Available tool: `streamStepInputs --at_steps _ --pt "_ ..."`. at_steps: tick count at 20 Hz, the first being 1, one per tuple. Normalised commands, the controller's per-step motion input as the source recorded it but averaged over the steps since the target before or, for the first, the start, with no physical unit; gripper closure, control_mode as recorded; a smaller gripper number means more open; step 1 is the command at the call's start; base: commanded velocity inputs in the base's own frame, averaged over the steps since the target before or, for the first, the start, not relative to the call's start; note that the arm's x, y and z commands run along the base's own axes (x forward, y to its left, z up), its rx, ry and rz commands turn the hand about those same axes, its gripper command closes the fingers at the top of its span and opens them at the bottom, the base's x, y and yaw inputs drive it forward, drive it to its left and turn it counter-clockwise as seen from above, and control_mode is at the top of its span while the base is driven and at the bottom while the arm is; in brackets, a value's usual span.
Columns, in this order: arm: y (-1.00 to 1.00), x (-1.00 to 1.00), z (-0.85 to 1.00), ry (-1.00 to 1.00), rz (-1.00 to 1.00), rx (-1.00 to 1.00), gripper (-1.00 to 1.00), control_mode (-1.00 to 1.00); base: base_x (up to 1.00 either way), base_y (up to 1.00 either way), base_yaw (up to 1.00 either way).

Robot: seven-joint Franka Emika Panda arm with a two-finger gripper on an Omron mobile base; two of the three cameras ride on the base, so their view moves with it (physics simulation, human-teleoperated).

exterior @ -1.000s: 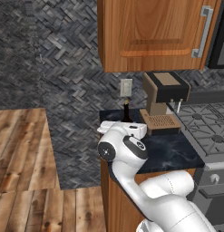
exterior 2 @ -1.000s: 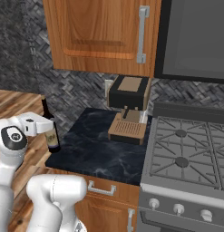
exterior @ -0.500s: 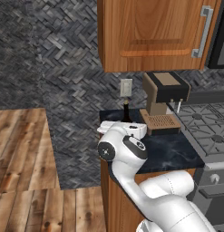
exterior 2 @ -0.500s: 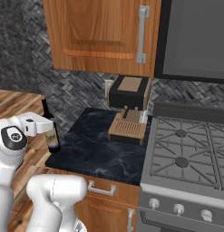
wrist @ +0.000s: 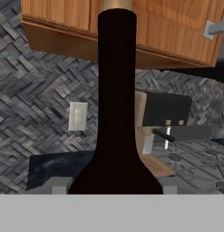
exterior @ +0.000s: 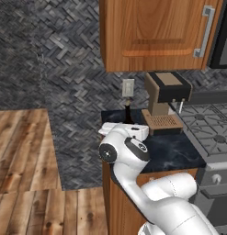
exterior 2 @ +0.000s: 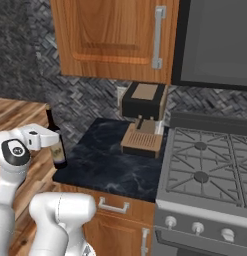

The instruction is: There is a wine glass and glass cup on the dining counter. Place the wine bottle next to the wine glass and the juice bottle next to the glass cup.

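Observation:
The wine bottle (exterior 2: 57, 148) is slim and dark with a pale label, and it is held upright in the air near the left front corner of the dark kitchen counter (exterior 2: 110, 160). My gripper (exterior 2: 51, 140) is shut on its body from the left side. In the left base view only the bottle's neck (exterior: 127, 111) rises above the white hand (exterior: 126, 131). In the hand view the wine bottle (wrist: 115, 113) runs up the middle, with a fingertip (wrist: 59, 185) pressed at each shoulder. The juice bottle, wine glass, glass cup and dining counter are out of view.
A brown and black coffee machine (exterior 2: 142, 107) stands at the back of the counter, right of the bottle. A gas stove (exterior 2: 205, 165) adjoins the counter on the right. Wooden wall cabinets (exterior 2: 115, 35) hang overhead. Wooden floor (exterior: 23, 151) lies to the left.

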Motion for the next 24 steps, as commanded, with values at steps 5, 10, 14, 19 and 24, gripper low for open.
streamStepInputs --at_steps 5,10,14,19,24 --pt "0.0 0.0 0.0 0.0 0.0 0.0 1.0 1.0 -0.66 0.2 0.16" --pt "0.0 0.0 0.0 0.0 0.0 0.0 1.0 1.0 -0.32 0.23 0.6" --pt "0.0 0.0 0.0 0.0 0.0 0.0 1.0 1.0 -0.04 0.16 0.97" --pt "0.0 0.0 0.0 0.0 0.0 0.0 1.0 1.0 -0.03 0.0 1.0" --pt "0.0 0.0 0.0 0.0 0.0 0.0 1.0 1.0 0.0 0.0 1.0"
